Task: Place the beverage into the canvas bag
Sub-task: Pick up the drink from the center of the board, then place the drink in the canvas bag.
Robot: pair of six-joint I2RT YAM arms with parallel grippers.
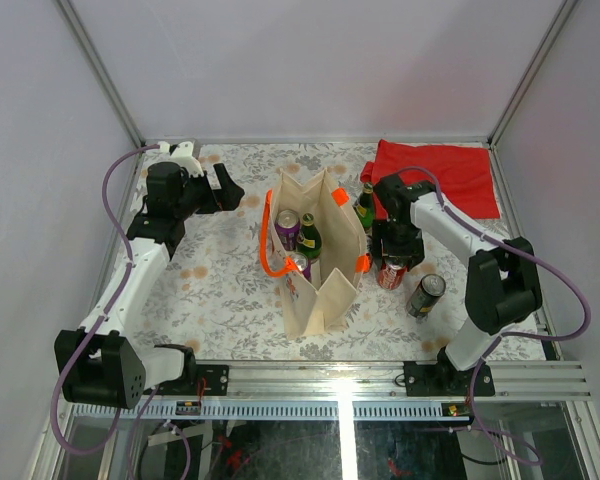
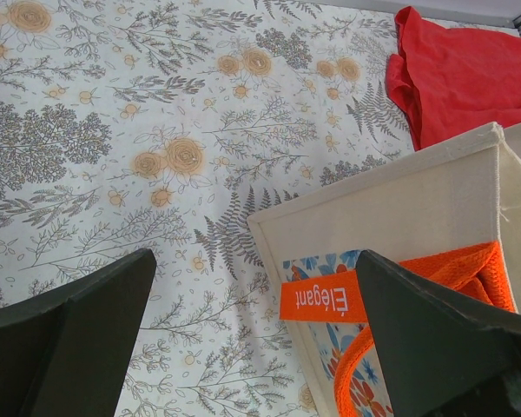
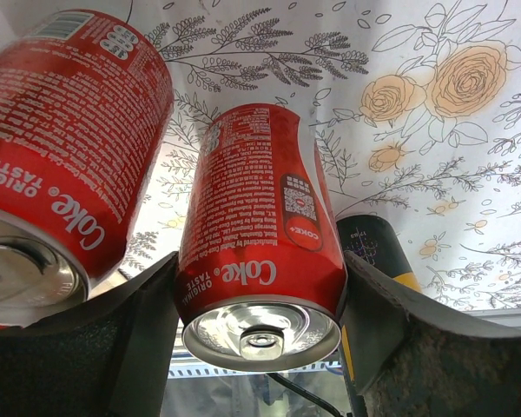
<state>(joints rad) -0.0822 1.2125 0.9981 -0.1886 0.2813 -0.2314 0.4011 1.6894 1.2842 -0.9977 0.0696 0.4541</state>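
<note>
My right gripper [image 3: 259, 261] is clamped on the Coke can [image 1: 390, 274] standing just right of the canvas bag [image 1: 325, 300]; the bag holds a purple can [image 1: 287, 228] and a green bottle [image 1: 308, 241]; my left gripper [image 2: 253, 256] gapes empty beside the bag.

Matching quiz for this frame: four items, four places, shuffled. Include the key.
Items:
1 purple can
2 centre Coke can
3 red cloth
4 black can

Places:
A between the right gripper fingers
B inside the canvas bag
C far right corner of the table
D on the table, right of the right gripper

Pairs: 1-B, 2-A, 3-C, 4-D
</note>
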